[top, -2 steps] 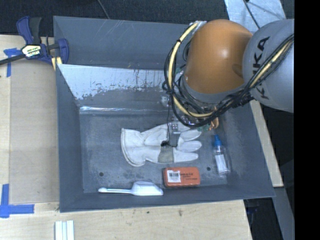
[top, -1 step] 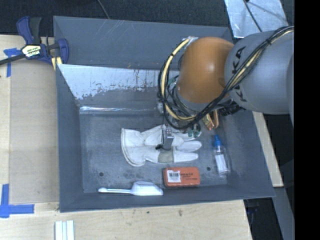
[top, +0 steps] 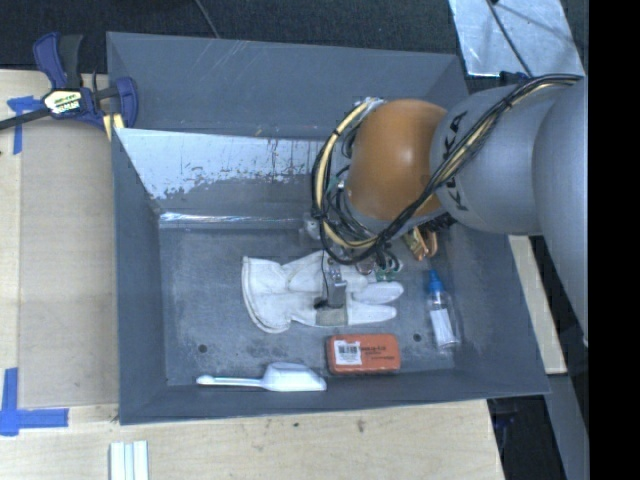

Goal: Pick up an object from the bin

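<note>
Camera view: the gripper [top: 331, 308] is seen low over a white work glove [top: 272, 293], which is spread flat in the middle of the bin [top: 200, 258]. Whether the gripper is opened or closed cannot be told. An orange barcoded box [top: 363, 353] is placed just beside the glove.

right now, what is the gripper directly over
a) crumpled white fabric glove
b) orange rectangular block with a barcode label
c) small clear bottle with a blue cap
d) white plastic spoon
a, the gripper is down over the crumpled white fabric glove in the middle of the bin, and the orange rectangular block lies just below it in the view
</note>
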You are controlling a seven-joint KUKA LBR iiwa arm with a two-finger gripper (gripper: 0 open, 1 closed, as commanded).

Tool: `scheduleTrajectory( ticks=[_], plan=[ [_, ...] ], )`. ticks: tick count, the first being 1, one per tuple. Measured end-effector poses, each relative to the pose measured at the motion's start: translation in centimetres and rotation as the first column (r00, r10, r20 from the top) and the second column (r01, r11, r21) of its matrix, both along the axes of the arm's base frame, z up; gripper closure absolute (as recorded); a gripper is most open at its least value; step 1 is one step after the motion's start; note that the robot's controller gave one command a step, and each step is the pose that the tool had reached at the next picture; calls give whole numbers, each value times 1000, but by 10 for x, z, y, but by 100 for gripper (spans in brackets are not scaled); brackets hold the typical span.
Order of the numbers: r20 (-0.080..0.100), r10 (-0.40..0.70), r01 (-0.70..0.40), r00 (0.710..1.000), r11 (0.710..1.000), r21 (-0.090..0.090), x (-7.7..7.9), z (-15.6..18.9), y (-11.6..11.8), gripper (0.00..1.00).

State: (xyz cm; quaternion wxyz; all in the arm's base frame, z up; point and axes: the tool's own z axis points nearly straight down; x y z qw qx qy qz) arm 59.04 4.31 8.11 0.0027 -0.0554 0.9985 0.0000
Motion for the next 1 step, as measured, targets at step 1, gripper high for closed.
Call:
scheduleTrajectory(
  ticks=[1],
  plan=[
    [-4, -31, 31, 1000, 1000, 0, 3, -34, -3, 0]
  ],
)
